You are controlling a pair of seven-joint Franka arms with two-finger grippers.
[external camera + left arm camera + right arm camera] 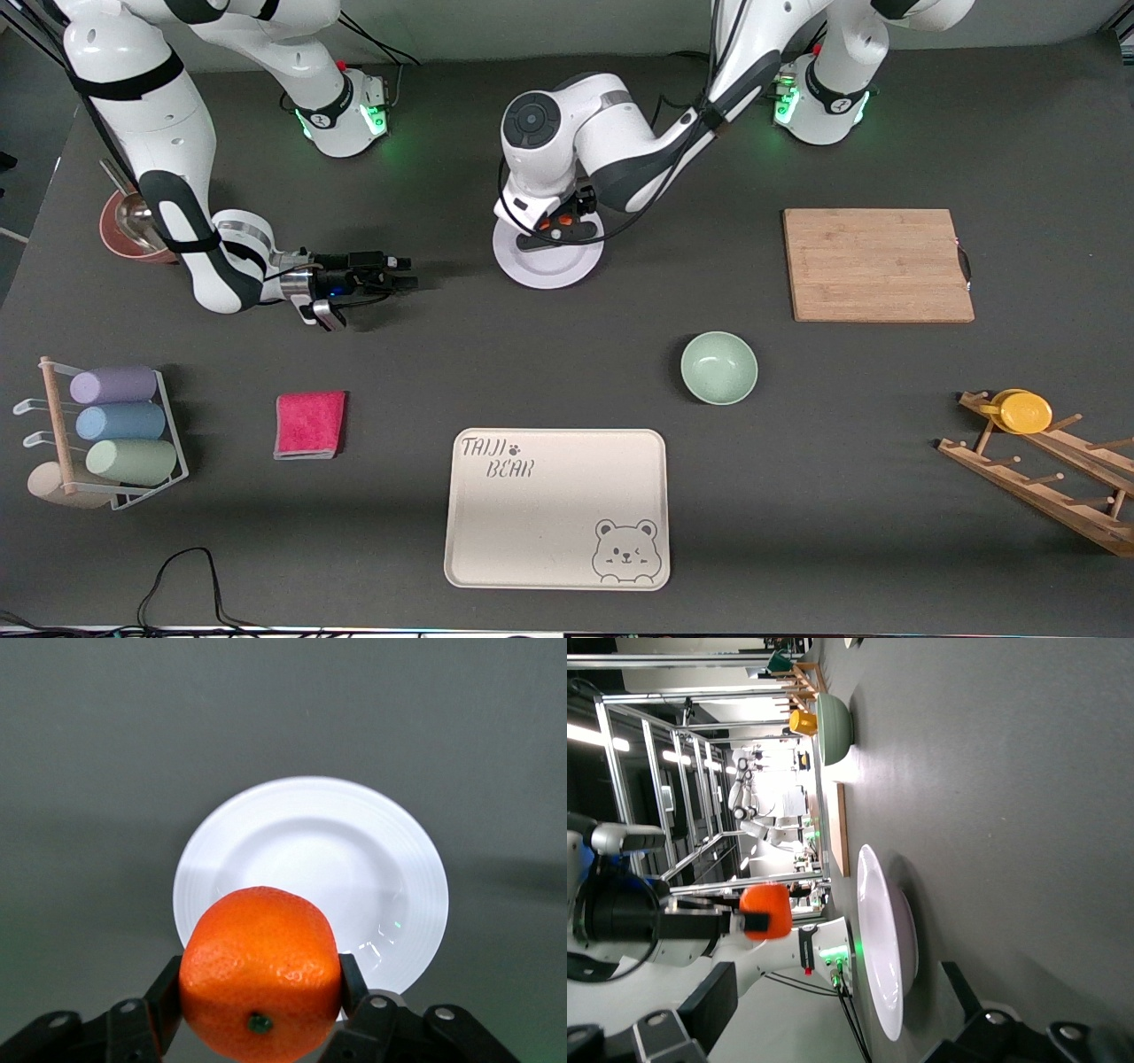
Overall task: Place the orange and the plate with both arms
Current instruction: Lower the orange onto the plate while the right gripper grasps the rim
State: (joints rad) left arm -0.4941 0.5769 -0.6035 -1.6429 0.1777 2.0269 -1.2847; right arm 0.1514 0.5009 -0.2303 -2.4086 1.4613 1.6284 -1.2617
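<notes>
midway: left gripper [259, 997] pinches the orange [260, 973] above the plate [390, 859], release pending; right gripper [390, 271] waits beside the plate, fingers apart, empty.

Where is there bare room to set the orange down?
Left gripper holds the orange over the plate, whose centre is bare. Bare mat also lies between plate, bowl and tray. Right gripper crowds the plate's one side.

Orange [260, 973] bright orange; plate [310, 881] white, perhaps faintly lavender.
</notes>
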